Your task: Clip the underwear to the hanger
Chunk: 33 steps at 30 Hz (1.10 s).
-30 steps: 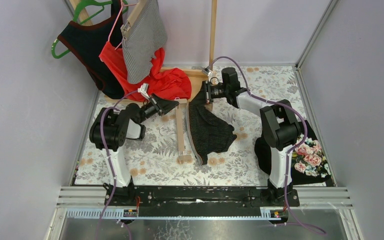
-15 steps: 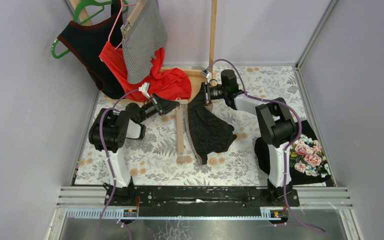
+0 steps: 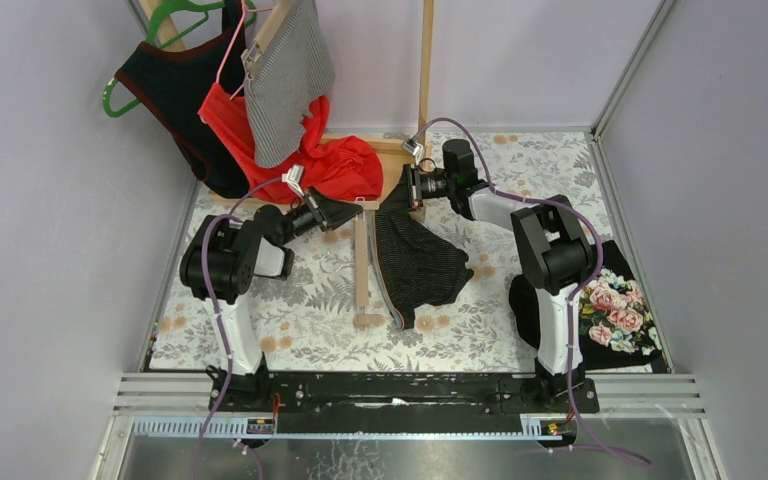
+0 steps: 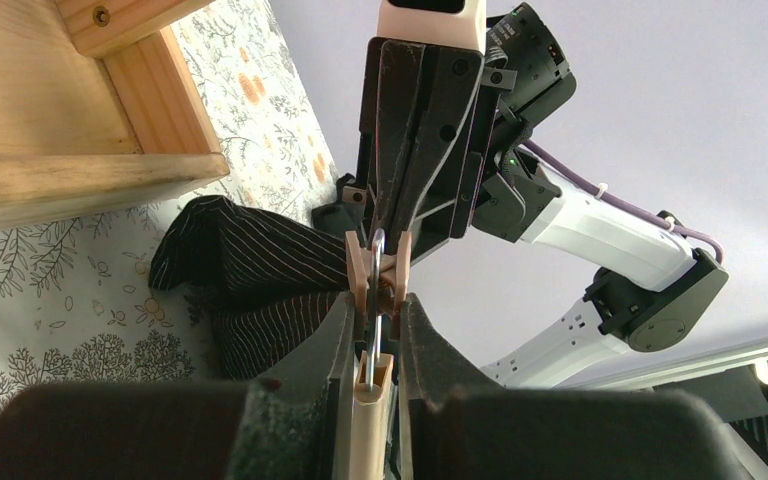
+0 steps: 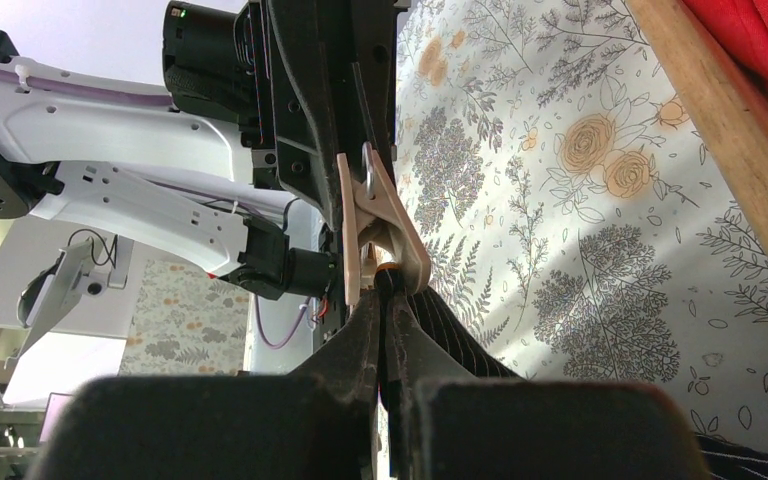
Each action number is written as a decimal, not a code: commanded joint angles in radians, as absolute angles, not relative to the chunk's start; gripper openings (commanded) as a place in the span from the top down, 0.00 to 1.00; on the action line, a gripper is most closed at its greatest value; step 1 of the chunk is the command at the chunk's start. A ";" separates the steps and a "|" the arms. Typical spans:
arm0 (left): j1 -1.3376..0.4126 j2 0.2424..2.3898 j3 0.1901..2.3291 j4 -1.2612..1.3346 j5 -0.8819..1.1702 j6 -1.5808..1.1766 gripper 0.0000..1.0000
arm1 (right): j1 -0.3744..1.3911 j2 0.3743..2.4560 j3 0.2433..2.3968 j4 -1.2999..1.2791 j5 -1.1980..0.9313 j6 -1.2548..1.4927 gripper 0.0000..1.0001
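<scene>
Your left gripper (image 4: 375,312) squeezed the stiff hanger (image 4: 371,420); your right gripper (image 5: 384,296) pinched the soft, floppy-looking underwear (image 5: 455,345) by its edge.

Two robot arms (image 3: 232,262) (image 3: 552,250), one black striped underwear (image 3: 415,265), one held-up wooden clip hanger (image 3: 361,275), three hung hangers (image 3: 175,12) (image 3: 230,45) (image 3: 266,34), three hung garments (image 3: 175,100) (image 3: 332,165) (image 3: 285,80), one floral garment (image 3: 615,310).

Overhead camera looks down; wrist cameras close, opposed, share hanger clip (image 4: 357,275).

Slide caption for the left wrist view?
Left fingers grip the hanger at its clip; right fingers hold the striped underwear to it.
</scene>
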<state>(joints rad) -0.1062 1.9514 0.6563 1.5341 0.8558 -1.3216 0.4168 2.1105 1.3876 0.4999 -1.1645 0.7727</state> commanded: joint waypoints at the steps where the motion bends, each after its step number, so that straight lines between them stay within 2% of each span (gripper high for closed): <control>1: -0.117 1.951 0.667 1.617 0.882 -1.310 1.00 | 0.413 2.112 1.410 0.548 -1.185 0.787 1.00; 33: -0.164 1.983 0.676 1.616 0.917 -1.313 1.00 | 0.371 2.118 1.409 0.626 -1.195 0.844 1.00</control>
<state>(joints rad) -0.1509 1.9743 0.6590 1.5337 0.8837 -1.3216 0.3756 2.1128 1.3880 0.5686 -1.1725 0.8318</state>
